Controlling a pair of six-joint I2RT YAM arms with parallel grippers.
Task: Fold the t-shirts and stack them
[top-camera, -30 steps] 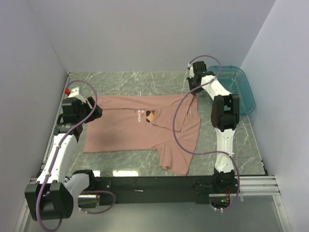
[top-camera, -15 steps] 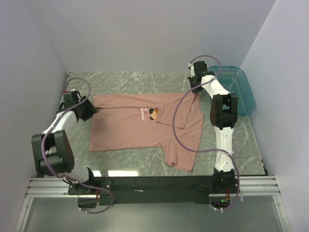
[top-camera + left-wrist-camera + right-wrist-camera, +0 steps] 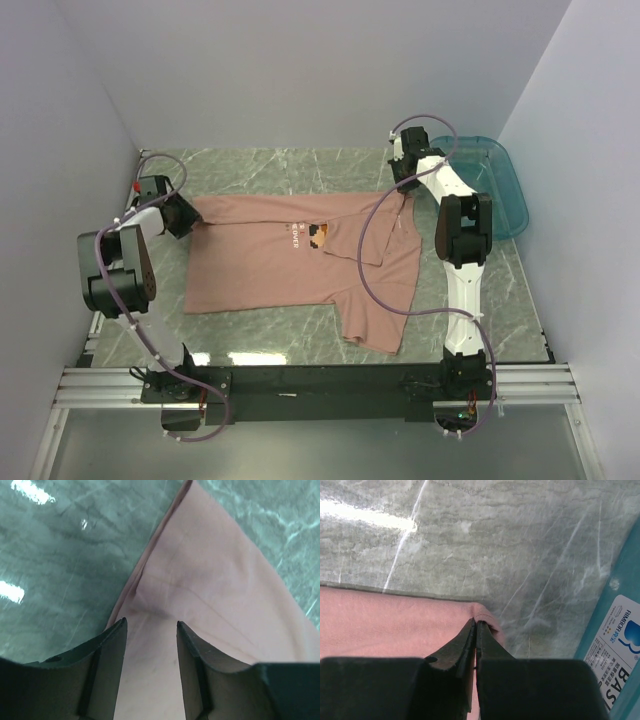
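One salmon-pink t-shirt [image 3: 290, 255] with a small orange-brown print lies spread on the marble table, its right part folded over and hanging toward the front. My left gripper [image 3: 188, 214] is at the shirt's far left corner. Its fingers are open, with the pink cloth [image 3: 210, 580] lying between and beyond them. My right gripper [image 3: 403, 190] is at the shirt's far right corner, shut on the cloth's hemmed edge [image 3: 487, 619].
A teal plastic bin [image 3: 500, 185] stands at the back right, and its wall and label show in the right wrist view [image 3: 625, 645]. A red knob [image 3: 137, 187] sits at the left wall. White walls enclose the table.
My left arm has swung back toward the far left, and its gripper has come down at the shirt's far left corner. The shirt has shifted slightly right. The right arm has held still.
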